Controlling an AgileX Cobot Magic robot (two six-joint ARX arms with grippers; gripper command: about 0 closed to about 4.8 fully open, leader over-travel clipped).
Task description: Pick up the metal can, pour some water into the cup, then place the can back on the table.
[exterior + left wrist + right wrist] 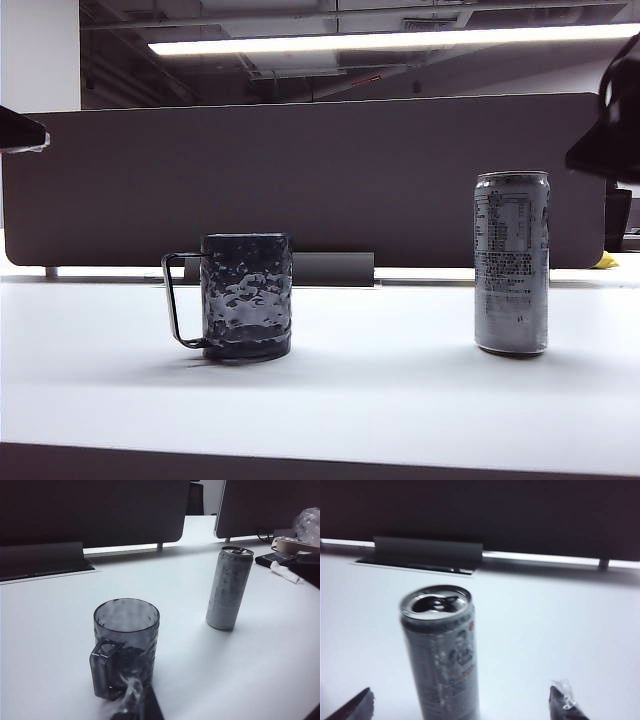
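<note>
Standing upright on table [100,390]: slim silver metal can [442,650], top opened | right gripper [460,702] jaws spread, empty | left gripper [132,705] jaws unclear

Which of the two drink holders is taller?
The slim silver metal can is taller; the dark dimpled glass cup with the broad flat handle stands much shorter.

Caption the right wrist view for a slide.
Right gripper open, fingertips flanking the upright metal can on the white table.
</note>
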